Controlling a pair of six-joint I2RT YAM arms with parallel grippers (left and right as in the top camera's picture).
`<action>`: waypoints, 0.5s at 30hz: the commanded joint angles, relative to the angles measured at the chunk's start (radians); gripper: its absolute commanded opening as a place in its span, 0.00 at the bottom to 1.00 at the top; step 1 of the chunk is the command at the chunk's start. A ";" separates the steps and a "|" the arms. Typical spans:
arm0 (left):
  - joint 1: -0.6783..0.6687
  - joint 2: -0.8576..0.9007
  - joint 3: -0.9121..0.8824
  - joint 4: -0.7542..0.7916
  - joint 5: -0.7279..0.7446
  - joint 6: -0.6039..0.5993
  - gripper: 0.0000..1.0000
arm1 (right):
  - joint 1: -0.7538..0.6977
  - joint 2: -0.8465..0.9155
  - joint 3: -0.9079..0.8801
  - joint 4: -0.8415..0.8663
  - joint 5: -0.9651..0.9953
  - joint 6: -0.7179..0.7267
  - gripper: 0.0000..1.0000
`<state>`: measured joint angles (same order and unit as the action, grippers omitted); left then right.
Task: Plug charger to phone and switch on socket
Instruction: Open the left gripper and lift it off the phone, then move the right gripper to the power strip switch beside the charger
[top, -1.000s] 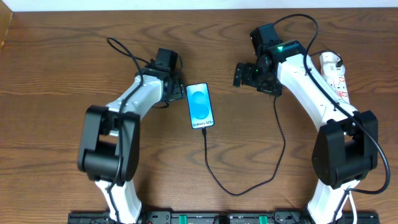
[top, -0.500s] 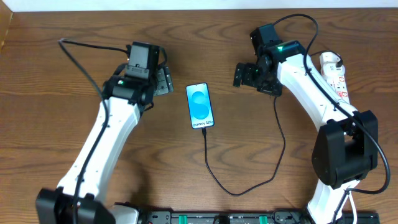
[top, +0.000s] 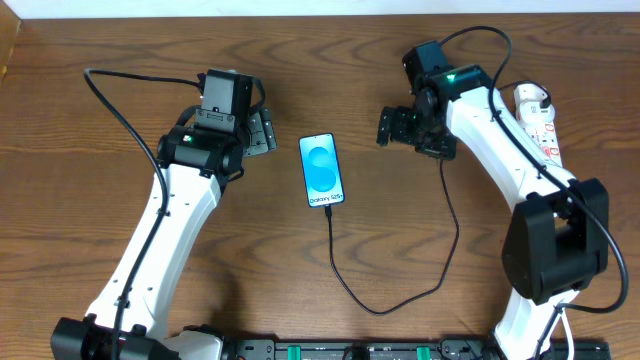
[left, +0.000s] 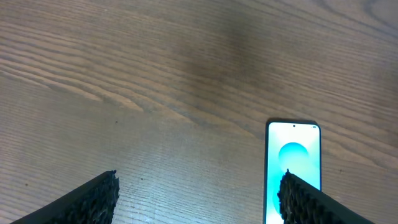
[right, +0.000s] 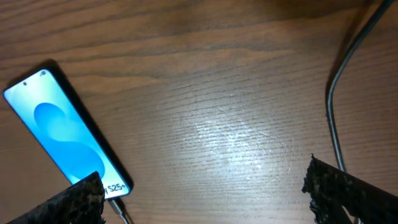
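The phone (top: 322, 170) lies flat in the middle of the table, its cyan screen lit. It also shows in the left wrist view (left: 293, 168) and the right wrist view (right: 65, 140). The black charger cable (top: 380, 300) is plugged into the phone's bottom edge and loops right toward the power strip; it also shows in the right wrist view (right: 336, 118). The white socket strip (top: 540, 120) lies at the far right. My left gripper (top: 262, 130) is open and empty, left of the phone. My right gripper (top: 398, 126) is open and empty, right of the phone.
The right arm's base (top: 555, 250) stands well away from the socket strip. A black arm cable (top: 120, 100) arcs over the table at the left. The table's front rail (top: 330, 350) runs along the bottom.
My left arm has pulled back left, away from the phone, and its gripper now sits a little left of it. The right arm has barely moved.
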<state>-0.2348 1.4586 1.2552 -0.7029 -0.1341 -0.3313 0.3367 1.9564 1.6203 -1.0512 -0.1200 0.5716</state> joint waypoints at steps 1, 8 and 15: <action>0.004 -0.008 0.007 -0.003 -0.016 0.020 0.82 | -0.006 -0.100 0.035 0.003 -0.002 -0.013 0.99; 0.004 -0.008 0.007 -0.003 -0.016 0.020 0.82 | -0.066 -0.295 0.047 0.024 0.263 -0.012 0.98; 0.004 -0.008 0.007 -0.003 -0.016 0.020 0.82 | -0.222 -0.441 0.047 0.017 0.428 -0.113 0.99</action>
<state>-0.2348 1.4586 1.2552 -0.7033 -0.1345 -0.3313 0.1879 1.5406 1.6562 -1.0382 0.1986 0.5381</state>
